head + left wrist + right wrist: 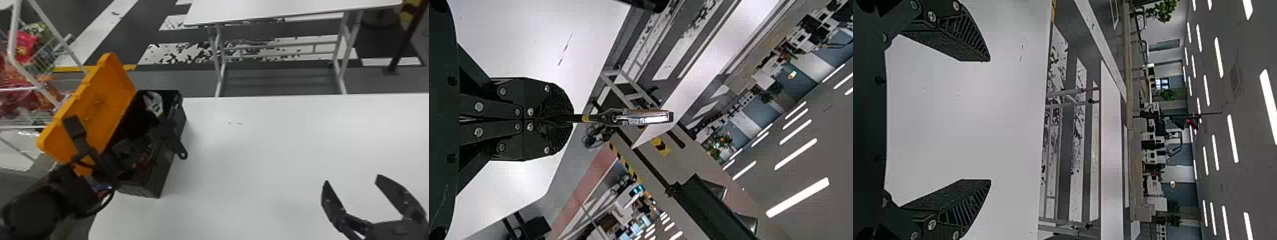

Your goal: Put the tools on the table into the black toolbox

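Note:
In the head view my left gripper is over the black toolbox, shut on an adjustable wrench. The wrench's silver head points away over the box's far end; its dark handle end hangs beyond the box's right wall. The left wrist view has the left gripper closed around the handle, with the wrench head sticking out past the fingertips. Over the table's right front part my right gripper is moving; in the right wrist view the gripper stands open, nothing between its fingers.
The toolbox's orange lid leans open on its left side. Some reddish and dark items lie inside the near half of the box. A wire rack with colourful packages stands at the left. Behind the white table is another table.

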